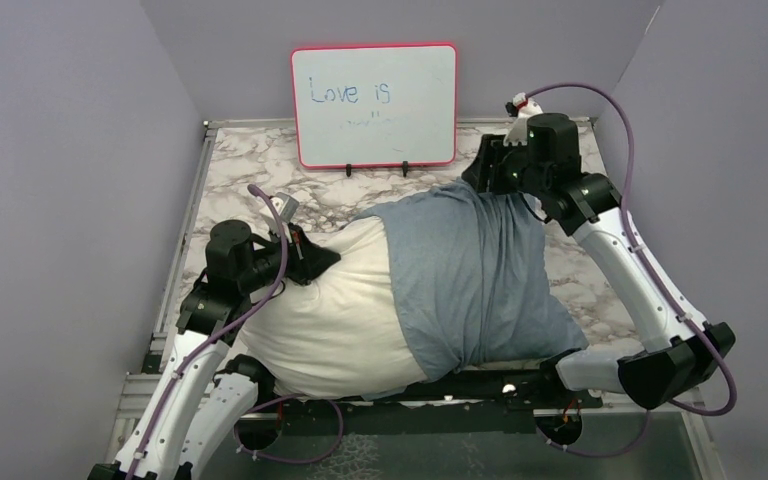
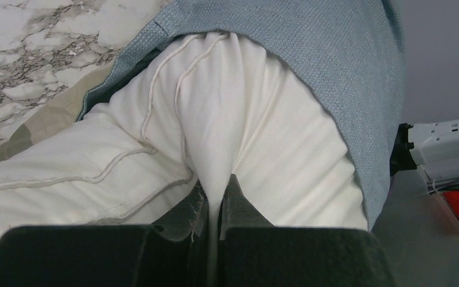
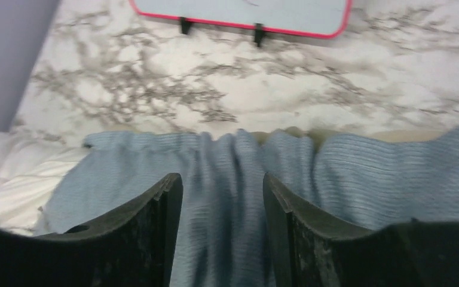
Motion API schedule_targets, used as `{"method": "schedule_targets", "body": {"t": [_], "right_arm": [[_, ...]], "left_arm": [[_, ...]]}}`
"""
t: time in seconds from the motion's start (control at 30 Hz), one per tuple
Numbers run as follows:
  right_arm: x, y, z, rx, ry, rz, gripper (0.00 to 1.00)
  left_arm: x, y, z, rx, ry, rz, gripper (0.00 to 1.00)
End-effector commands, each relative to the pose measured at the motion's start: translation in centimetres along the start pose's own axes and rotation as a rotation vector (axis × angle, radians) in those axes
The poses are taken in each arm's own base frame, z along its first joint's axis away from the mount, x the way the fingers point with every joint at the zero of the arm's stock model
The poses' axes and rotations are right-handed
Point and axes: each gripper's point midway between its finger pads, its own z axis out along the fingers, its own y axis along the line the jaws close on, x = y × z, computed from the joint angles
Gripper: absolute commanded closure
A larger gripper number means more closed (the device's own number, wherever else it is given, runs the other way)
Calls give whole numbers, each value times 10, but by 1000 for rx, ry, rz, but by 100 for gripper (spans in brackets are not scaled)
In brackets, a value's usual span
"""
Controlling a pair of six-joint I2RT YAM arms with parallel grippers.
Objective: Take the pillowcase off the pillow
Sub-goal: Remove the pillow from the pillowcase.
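Marble table [image 1: 260, 170]: left pincer [image 2: 217, 190] clamps one pillow [image 1: 330, 300], right pincer [image 3: 222, 182] gapes over one pillowcase [image 1: 470, 270].

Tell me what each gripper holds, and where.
Left gripper pinches a fold of the pillow near its bare end. Right gripper stands open over the pillowcase edge.

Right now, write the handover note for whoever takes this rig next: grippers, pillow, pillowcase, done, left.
Left gripper: shut, pinching a fold of the pillow at its bare left end.
Right gripper: open, jaws astride gathered cloth at the far edge of the pillowcase.
Done: the pillow's left half is out of the pillowcase.
Left: the pillowcase covers the right half; probably regrip it and draw it off rightward while the left holds.
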Motion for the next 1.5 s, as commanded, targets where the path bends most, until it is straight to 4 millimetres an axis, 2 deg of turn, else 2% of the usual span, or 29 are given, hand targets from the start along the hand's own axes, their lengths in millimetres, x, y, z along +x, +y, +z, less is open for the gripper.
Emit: {"method": "schedule_targets", "body": {"t": [0.0,0.07,0.1,0.13,0.2,0.23,0.27,0.3,0.37,0.43,0.47,0.6,0.73,0.87,0.97,1.07,1.23,1.33,1.4,1.47], "right_arm": [[12,74,-9,-312,41,-8,36],[39,87,0,-303,111,-67,10],[55,92,4,-301,154,-95,2],[69,98,7,-299,191,-119,0],[97,97,15,-260,259,-158,0],[108,88,19,-199,280,-168,3],[115,74,23,-125,291,-169,13],[119,58,26,-43,287,-176,27],[116,32,26,97,260,-184,46],[105,13,20,202,208,-195,72],[97,4,15,254,174,-198,81],[62,-34,-2,433,46,-262,85],[37,-80,-12,526,24,-183,91],[20,-104,-18,577,6,-137,91],[8,-95,-18,522,-4,-105,91],[5,-58,-12,313,11,-83,85],[6,16,-24,-91,17,-23,52],[20,50,-26,-267,83,-2,34],[36,62,-19,-279,135,-31,26],[56,71,-8,-242,190,-87,23]], "left_arm": [[23,3,-10,-39,91,-69,100],[22,3,-9,-38,91,-69,100],[21,3,-9,-39,89,-68,100],[21,3,-10,-41,88,-70,100],[22,4,-9,-45,88,-70,100],[22,4,-9,-45,89,-71,100],[22,4,-9,-43,89,-71,100],[22,4,-9,-43,90,-72,100],[22,3,-10,-42,89,-72,100],[22,3,-10,-42,88,-71,100],[22,4,-10,-45,90,-73,100],[22,4,-10,-46,88,-77,100],[20,3,-11,-51,76,-75,100],[21,3,-13,-55,76,-75,100],[22,3,-14,-58,79,-70,100],[22,5,-14,-64,79,-68,100],[23,6,-13,-70,81,-71,100],[22,8,-12,-78,82,-73,100],[21,8,-11,-78,83,-73,100],[20,8,-10,-76,86,-71,100]]}}
